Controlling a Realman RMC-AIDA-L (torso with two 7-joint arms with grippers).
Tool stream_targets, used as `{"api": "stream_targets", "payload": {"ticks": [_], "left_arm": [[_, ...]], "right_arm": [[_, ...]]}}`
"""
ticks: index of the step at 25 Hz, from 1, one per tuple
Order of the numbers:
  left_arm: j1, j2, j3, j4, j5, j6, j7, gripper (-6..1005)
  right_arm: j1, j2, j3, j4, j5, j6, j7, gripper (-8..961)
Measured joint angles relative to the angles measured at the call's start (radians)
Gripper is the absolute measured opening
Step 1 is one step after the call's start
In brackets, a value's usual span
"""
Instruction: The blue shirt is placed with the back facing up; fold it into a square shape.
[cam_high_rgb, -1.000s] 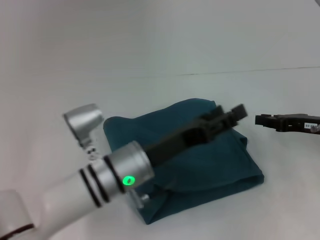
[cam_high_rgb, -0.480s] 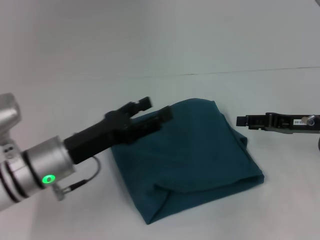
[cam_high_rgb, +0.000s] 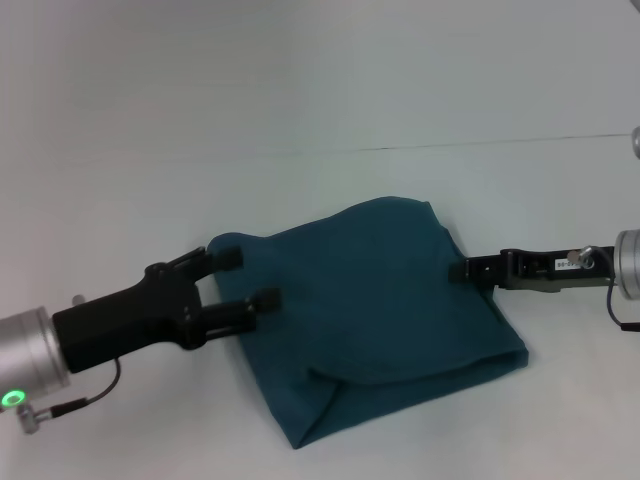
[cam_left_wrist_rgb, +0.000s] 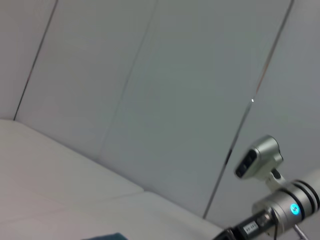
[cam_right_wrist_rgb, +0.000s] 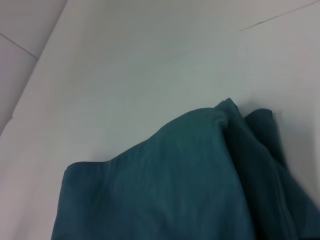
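The blue shirt lies folded into a rough, bulging rectangle on the white table, plain side up; it also fills the lower part of the right wrist view. My left gripper is open at the shirt's left edge, with its two black fingers spread and nothing gripped between them. From the right, my right gripper reaches in edge-on, its tip at the shirt's right edge. A thin sliver of the shirt shows in the left wrist view, along with the right arm.
A white table surrounds the shirt on all sides. A thin dark seam line runs across the table behind the shirt. Pale wall panels stand beyond the table.
My left arm has drawn back from over the shirt to its left edge, its gripper open. My right gripper has moved left, up to the shirt's right edge.
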Motion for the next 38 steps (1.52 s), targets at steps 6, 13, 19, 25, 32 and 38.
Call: {"api": "stream_targets", "payload": {"ticks": [6,13,19,25,32,38], "left_arm": [[0.042,0.004,0.061,0.066,0.011,0.024,-0.027,939],[0.051,0.005,0.081,0.113,0.069,0.034,-0.046,939],[0.045,0.008,0.08,0.121,0.077,0.045,-0.068,939],[0.042,0.011,0.08,0.127,0.075,0.049,-0.076,939],[0.042,0.012,0.076,0.133,0.071,0.049,-0.077,938],[0.042,0.015,0.073,0.133,0.07,0.048,-0.077,938]], "right_arm": [[0.009,0.001,-0.007,0.015,-0.005,0.006,0.005,599],[0.008,0.001,-0.038,0.018,-0.009,0.018,0.03,598],[0.009,0.003,-0.04,0.035,-0.025,0.03,0.032,600],[0.016,0.012,-0.033,0.036,-0.021,0.028,0.028,601],[0.023,0.018,-0.035,0.039,-0.02,0.031,0.031,518],[0.027,0.031,-0.029,0.025,-0.011,0.033,0.012,344]]}}
